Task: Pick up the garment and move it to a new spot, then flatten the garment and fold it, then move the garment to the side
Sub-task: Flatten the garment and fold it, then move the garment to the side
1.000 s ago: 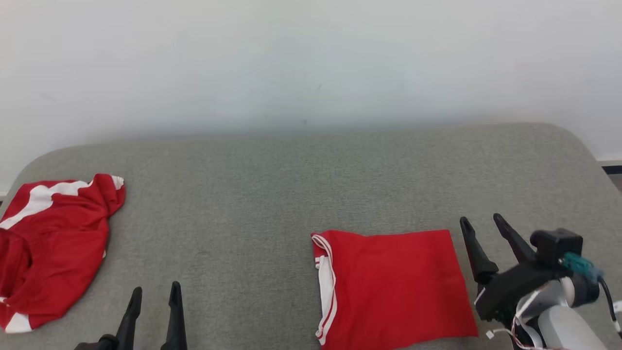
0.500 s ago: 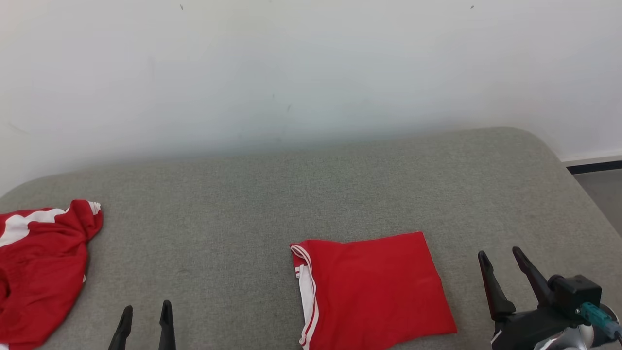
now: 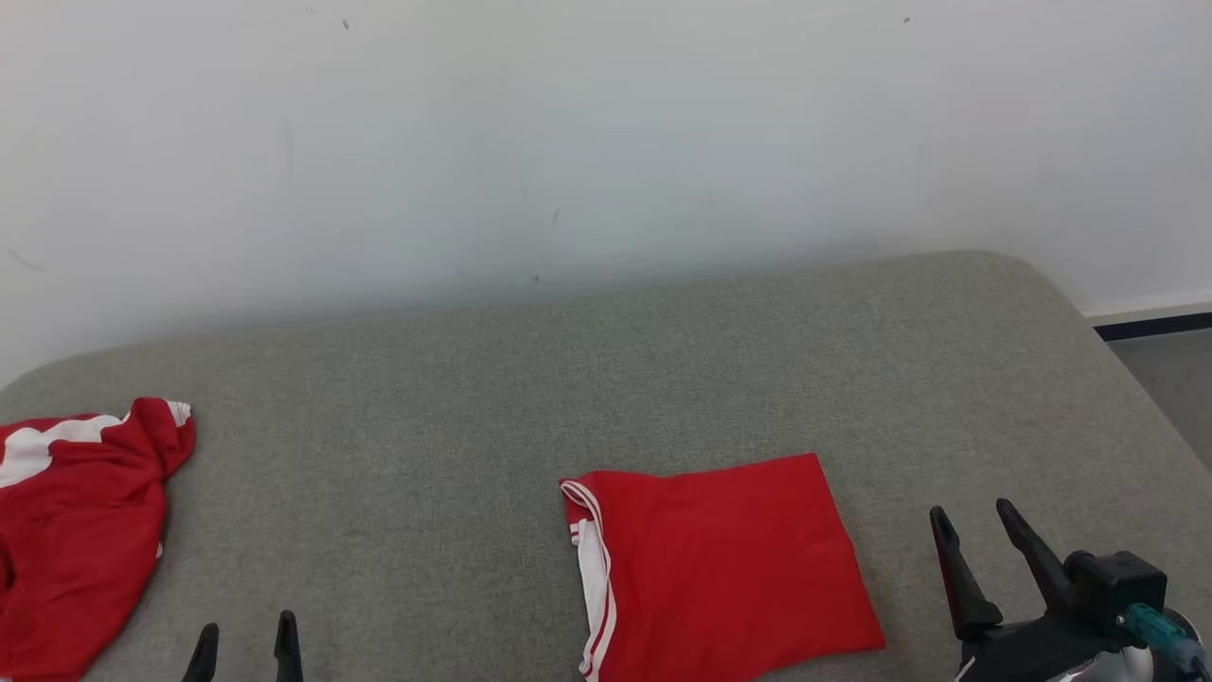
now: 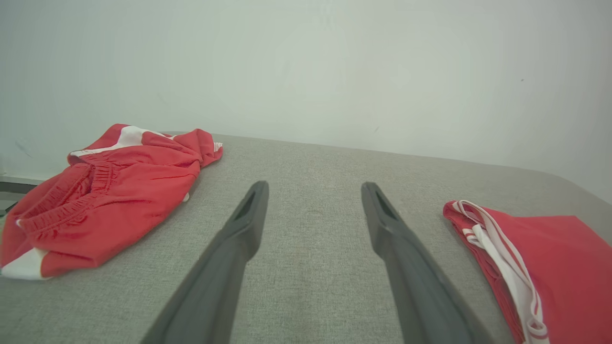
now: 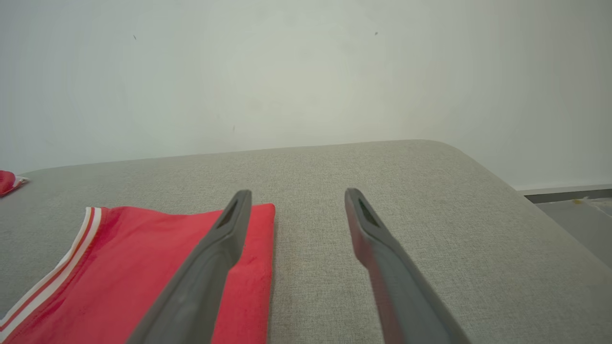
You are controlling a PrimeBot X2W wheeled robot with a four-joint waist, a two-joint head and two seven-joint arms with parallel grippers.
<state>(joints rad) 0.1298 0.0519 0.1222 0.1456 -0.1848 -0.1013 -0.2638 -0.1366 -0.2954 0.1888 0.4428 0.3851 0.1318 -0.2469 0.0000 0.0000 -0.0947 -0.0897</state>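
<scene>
A red garment (image 3: pixel 720 564) with white stripes lies folded into a flat rectangle on the grey cushion (image 3: pixel 606 379), right of centre. It also shows in the left wrist view (image 4: pixel 564 267) and the right wrist view (image 5: pixel 143 267). A second red and white garment (image 3: pixel 76 530) lies crumpled at the far left edge (image 4: pixel 110 200). My right gripper (image 3: pixel 971 516) stands open just right of the folded garment, touching nothing (image 5: pixel 297 193). My left gripper (image 3: pixel 244 637) is open and empty at the lower left, over bare cushion between the two garments (image 4: pixel 314 188).
A pale wall (image 3: pixel 606 142) rises directly behind the cushion. The cushion's rounded right end drops to a grey floor (image 3: pixel 1169 365) with a dark skirting strip. Bare fabric stretches between the two garments and behind them.
The head camera has shifted, so the whole picture sits differently. Both grippers now show lower in that view, the right one a little farther from the folded garment. Neither garment has changed shape.
</scene>
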